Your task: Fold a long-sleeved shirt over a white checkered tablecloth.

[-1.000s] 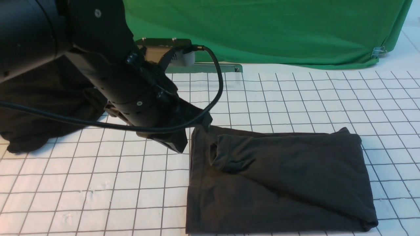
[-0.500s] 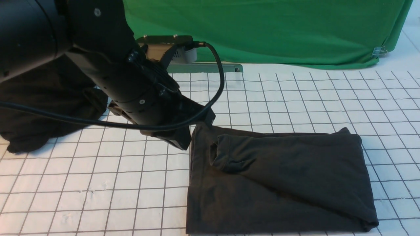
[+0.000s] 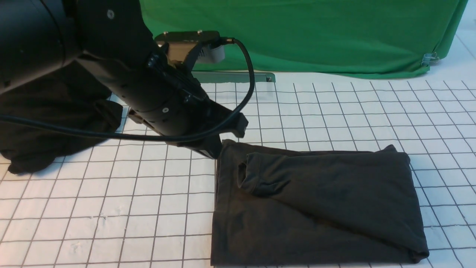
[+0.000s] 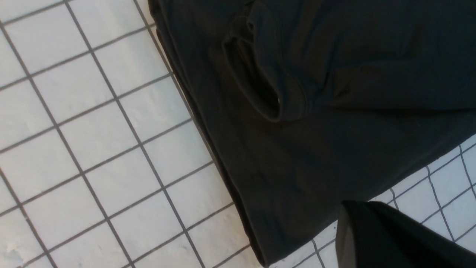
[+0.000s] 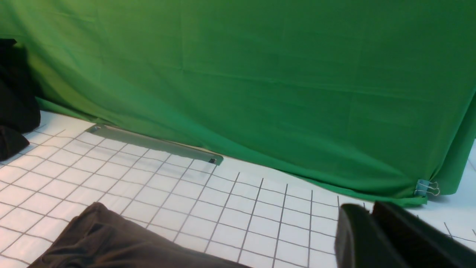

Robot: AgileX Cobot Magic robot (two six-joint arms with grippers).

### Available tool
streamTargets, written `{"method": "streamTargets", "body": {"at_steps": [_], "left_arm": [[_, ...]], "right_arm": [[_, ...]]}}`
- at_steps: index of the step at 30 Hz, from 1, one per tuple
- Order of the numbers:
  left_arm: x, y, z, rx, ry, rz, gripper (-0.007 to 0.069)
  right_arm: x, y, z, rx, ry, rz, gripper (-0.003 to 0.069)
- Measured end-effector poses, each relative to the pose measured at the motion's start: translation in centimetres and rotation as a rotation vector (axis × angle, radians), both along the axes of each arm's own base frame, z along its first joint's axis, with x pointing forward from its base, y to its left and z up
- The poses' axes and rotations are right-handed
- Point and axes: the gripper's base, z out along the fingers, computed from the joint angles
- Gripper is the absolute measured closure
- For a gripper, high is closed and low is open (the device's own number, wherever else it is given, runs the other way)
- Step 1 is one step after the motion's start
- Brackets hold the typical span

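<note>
Black housing marks the left gripper, which hangs well above the tablecloth at the shirt's far-left corner. Its jaws are closed and nothing is pinched between them — in the left wrist view the single dark fingertip shows over the grid just beside the shirt's edge, with no cloth in it. The tip does not touch the hem. A black cable loops from the wrist camera mount around the gripper body.

The right gripper shows only in its own wrist view, as two dark fingers lying close together with a thin seam between them; whether they are fully closed cannot be told. It holds nothing and stands clear above the tablecloth, facing the green backdrop.

The shirt lies folded into a rough rectangle on the tablecloth, in the near right half of the front view. One sleeve is laid across the top layer, its open cuff pointing toward the left gripper.

Outward from there: a heap of black cloth sits at the far left — partly behind the left arm. A grey metal bar lies along the foot of the backdrop, and a binder clip grips the backdrop's lower right corner.
</note>
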Motion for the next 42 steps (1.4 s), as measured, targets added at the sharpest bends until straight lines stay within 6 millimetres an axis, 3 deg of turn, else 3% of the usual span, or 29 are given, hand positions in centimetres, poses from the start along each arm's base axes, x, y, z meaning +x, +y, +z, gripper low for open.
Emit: {"method": "streamTargets", "body": {"at_steps": [11, 18, 28, 37, 42], "left_arm": [[0.1, 0.0, 0.0, 0.002, -0.014, -0.014, 0.0622], [0.3, -0.1, 0.2, -0.011, -0.039, -0.01, 0.0622], [0.5, 0.3, 0.4, 0.031, -0.089, -0.019, 0.0622], [-1.6, 2.3, 4.2, 0.039, -0.231, -0.015, 0.0622], [-4.2, 4.3, 7.1, 0.054, -0.319, -0.002, 0.0622]], "right_arm": [[-1.7, -1.2, -1.3, -0.006, 0.024, -0.074, 0.0573], [-3.3, -2.9, -6.4, -0.007, 0.046, -0.277, 0.055], [-4.1, -3.2, -12.0, -0.021, 0.152, -0.32, 0.0533], [-4.2, -3.0, -11.8, -0.008, 0.09, -0.286, 0.0515], [-4.2, -2.9, -11.9, -0.009, 0.103, -0.275, 0.0502]]}}
